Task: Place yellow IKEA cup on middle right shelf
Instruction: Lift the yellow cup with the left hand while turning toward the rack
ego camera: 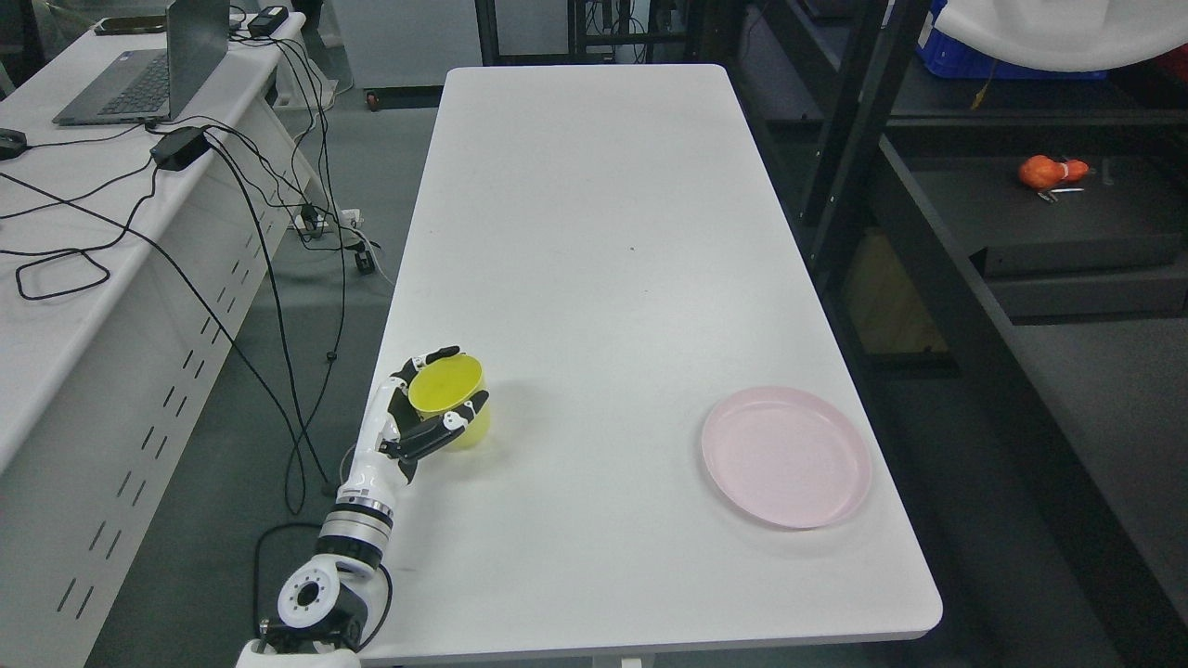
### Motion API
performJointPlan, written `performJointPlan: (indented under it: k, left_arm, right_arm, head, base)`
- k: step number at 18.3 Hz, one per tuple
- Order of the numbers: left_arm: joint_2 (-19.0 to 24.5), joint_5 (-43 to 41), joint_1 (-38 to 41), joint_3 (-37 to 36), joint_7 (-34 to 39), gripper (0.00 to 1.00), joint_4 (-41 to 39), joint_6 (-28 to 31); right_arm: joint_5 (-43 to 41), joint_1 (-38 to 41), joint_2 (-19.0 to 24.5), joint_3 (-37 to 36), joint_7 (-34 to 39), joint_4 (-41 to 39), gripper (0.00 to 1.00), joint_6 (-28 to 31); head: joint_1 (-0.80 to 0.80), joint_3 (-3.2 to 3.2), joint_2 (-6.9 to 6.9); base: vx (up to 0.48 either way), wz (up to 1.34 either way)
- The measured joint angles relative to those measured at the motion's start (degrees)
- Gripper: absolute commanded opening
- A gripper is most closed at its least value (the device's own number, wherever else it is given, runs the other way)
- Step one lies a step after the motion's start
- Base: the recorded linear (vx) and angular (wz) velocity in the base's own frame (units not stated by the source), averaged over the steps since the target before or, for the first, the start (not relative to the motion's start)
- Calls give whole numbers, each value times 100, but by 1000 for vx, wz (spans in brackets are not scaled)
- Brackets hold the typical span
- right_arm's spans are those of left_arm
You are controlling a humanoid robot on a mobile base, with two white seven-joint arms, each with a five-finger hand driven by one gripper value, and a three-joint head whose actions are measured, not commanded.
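A yellow cup (451, 399) stands upright on the white table (594, 232) near its left edge. My left hand (429, 404) comes in from the lower left and its fingers (461, 418) wrap around the cup's sides. The cup still rests on the tabletop. A dark metal shelf unit (1039, 223) stands to the right of the table. My right arm does not show.
A pink plate (787, 456) lies on the table's right front part. An orange object (1049, 172) sits on a dark shelf at the right. A desk with a laptop (148, 70) and several cables stands at the left.
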Motion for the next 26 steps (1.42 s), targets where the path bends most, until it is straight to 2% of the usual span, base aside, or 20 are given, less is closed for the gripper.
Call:
performJointPlan:
  k: [12,22,26]
  left_arm:
    - [0,222,85,11,-39,1,-1246,-297]
    - [0,260,230,11,-46,1,-1662,-331]
    - [0,269,252,-226,-49,2,-1761,-478]
  right_arm:
    - [0,0,0,0,0,0,99,0]
    - [0,1,0,0,0,0,99,0]
    - [0,0,0,0,0,-1,99,0]
  head:
    - [0,0,0]
    - [0,0,0]
    - [0,0,0]
  base:
    - [-34,-57]
    - [-156,-448]
    - [-209,-471]
